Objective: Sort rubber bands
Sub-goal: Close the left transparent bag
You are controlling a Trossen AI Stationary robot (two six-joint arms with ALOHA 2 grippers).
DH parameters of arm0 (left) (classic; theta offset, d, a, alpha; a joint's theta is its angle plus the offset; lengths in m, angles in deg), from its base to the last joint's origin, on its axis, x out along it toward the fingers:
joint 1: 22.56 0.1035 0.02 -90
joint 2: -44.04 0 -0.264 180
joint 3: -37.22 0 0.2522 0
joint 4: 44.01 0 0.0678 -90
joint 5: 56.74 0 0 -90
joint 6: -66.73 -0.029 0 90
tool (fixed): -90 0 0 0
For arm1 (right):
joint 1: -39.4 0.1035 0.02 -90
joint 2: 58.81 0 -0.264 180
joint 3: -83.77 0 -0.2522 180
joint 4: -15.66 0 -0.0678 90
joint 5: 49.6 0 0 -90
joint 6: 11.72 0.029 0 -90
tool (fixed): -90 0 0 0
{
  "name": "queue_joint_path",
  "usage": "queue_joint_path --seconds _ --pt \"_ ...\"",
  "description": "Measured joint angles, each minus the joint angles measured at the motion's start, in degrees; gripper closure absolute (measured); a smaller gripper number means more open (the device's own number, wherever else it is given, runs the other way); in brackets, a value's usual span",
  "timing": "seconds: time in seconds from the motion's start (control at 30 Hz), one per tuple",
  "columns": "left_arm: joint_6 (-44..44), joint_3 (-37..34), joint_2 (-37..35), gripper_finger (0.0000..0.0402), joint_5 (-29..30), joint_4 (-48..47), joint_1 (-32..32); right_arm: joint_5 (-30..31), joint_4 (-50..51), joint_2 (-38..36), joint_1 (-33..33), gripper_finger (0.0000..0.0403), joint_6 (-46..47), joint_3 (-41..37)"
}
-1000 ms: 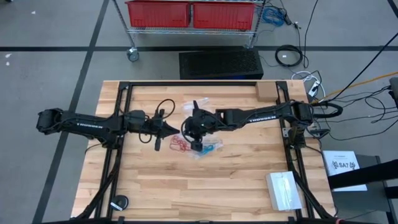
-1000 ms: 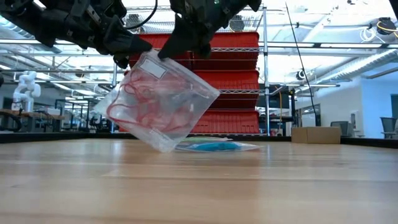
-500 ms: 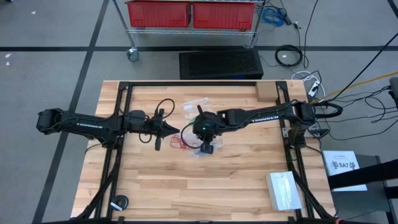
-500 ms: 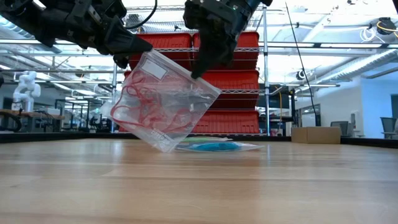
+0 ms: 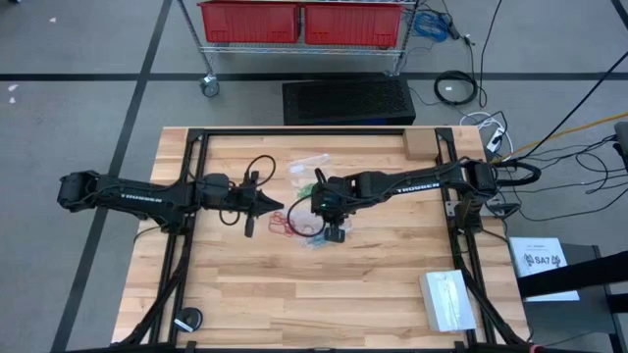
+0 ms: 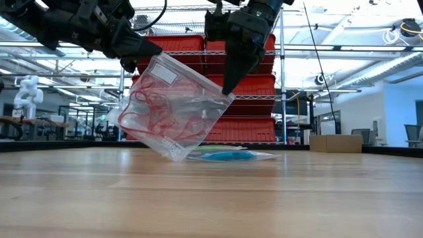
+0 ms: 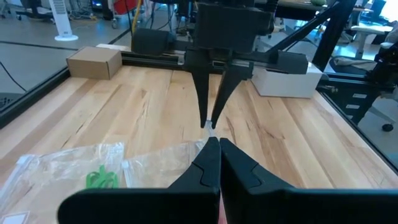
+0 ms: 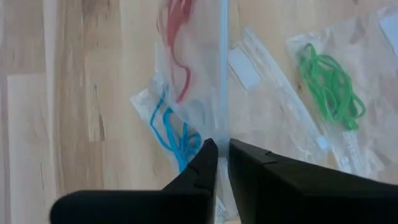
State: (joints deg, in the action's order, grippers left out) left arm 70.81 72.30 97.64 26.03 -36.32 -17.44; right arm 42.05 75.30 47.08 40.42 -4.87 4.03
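A clear bag holding the red rubber bands (image 6: 168,109) hangs tilted between my two grippers. My left gripper (image 6: 149,51) is shut on its upper left corner. My right gripper (image 6: 227,89) points steeply down, shut at its upper right corner. The bag's lowest corner (image 6: 174,157) is down at the table; I cannot tell whether it touches. The blue rubber bands (image 8: 171,134) lie in a flat bag (image 6: 228,156) on the table behind. The green rubber bands (image 8: 329,84) lie in another flat bag (image 5: 307,169) farther back. My left gripper pinches the bag's upper left corner (image 6: 157,59) between its shut fingers, coming nearly level from the table's left. The bag hangs below and to the right of the fingers, tilted. My right gripper pinches the bag's top edge at its right corner (image 8: 222,127) between its fingertips (image 8: 208,155). It comes from above, slanting down. The edge runs straight away from the fingers.
A cardboard box (image 5: 420,145) sits at the far right corner. A white box (image 5: 449,299) lies near the front right and a black round object (image 5: 186,320) near the front left. Black frame rails (image 5: 186,245) run along both sides of the table.
My right gripper has tipped to point more steeply down. It has gone along the bag's top edge toward the table's right and a little lower, from near the left corner to the right corner. The bag has stayed hanging tilted.
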Motion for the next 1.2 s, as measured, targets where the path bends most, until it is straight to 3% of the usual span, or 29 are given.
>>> queue_joint_path --seconds 0.1,0.4,0.53,0.63,0.8,1.03,1.13,1.2 --pt "0.07 0.0 -0.06 0.0402 0.0 0.0 0.0 0.11 0.19 0.02 0.07 0.0355 -0.28 -0.04" --pt "0.7 0.02 -0.09 0.0402 0.12 -4.29 -0.02 2.59 0.51 0.06 0.15 0.0216 -0.02 -0.11" --pt "3.11 0.04 -0.09 0.0402 1.68 -10.86 -0.02 2.77 3.08 -0.77 0.15 0.0185 -0.02 -0.1" --pt "4.64 0.04 -0.07 0.0402 5.99 -16.78 0.0 3.06 5.8 -1.25 0.15 0.0182 -0.02 -0.02" --pt "6.03 0.04 -0.13 0.0402 14.39 -22.52 -0.76 4.96 6.61 -1.36 0.15 0.0221 -0.07 -4.08" --pt "7.86 0.04 -0.17 0.0402 26.56 -26.06 -2.92 5.85 0.91 -1.36 0.23 0.0342 1.55 -14.42" --pt "10.51 0.04 -0.17 0.0397 26.82 -26.8 -2.91 5.92 -2.44 -1.36 1.01 0.0391 2.43 -16.02" --pt "10.64 0.04 -0.17 0.0387 25.38 -26.73 -2.91 5.91 -4.39 -1.36 1.66 0.0396 2.45 -16.17"
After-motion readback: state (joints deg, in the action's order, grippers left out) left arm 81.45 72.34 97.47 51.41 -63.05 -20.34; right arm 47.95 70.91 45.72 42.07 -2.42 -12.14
